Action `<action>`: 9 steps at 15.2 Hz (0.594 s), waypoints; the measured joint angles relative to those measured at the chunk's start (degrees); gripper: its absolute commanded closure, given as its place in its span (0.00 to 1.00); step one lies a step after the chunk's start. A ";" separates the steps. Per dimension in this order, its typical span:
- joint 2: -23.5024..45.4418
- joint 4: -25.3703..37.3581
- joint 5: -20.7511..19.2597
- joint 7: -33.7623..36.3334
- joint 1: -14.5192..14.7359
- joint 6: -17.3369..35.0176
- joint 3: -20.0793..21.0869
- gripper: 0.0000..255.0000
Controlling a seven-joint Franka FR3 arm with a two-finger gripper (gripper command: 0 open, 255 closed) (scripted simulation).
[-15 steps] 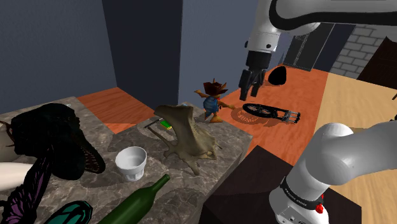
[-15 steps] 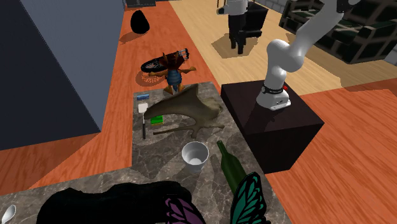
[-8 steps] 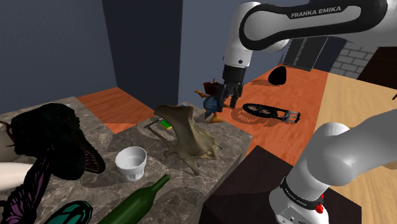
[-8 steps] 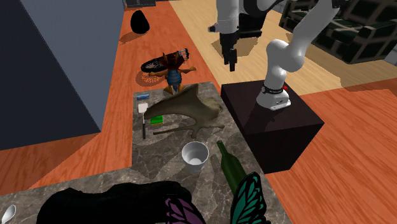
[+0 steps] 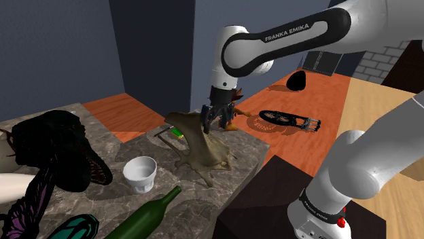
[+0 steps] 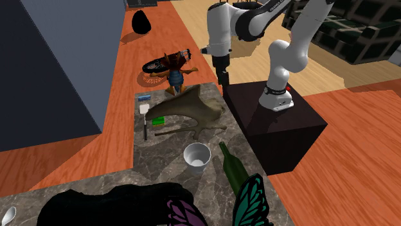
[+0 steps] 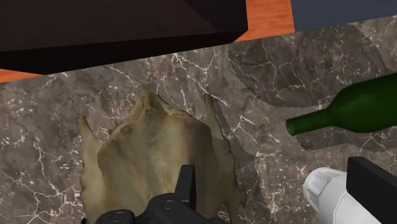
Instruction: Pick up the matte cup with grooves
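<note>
The cup (image 5: 140,173) is white with vertical grooves and stands upright on the marble counter (image 5: 242,146), near the neck of a green bottle (image 5: 146,214). It shows again as a round-rimmed cup (image 6: 197,156) in the second exterior view. My gripper (image 5: 206,124) hangs open over the far end of the counter, above a tan bone-like object (image 5: 197,144), well apart from the cup. In the wrist view the gripper (image 7: 280,191) has its fingers wide apart and nothing between them; the cup (image 7: 327,191) peeks out beside one finger (image 7: 375,184).
A cowboy figurine (image 6: 175,72) stands at the counter's far edge behind the gripper. A bulky black object (image 5: 58,149) and a butterfly (image 6: 250,200) crowd the near end. A small green block (image 6: 158,120) lies beside the bone. The dark stand (image 6: 276,122) borders the counter.
The arm has swung towards the shoulder view's left and come down, from over the orange floor to just above the tan bone object. The fingers have stayed apart.
</note>
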 measured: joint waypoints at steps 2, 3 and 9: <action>3.61 1.07 0.52 1.26 0.52 2.88 1.16 0.00; 5.58 1.96 0.70 2.13 0.84 4.24 1.85 0.00; 18.25 8.25 0.23 6.23 2.22 11.70 4.48 0.00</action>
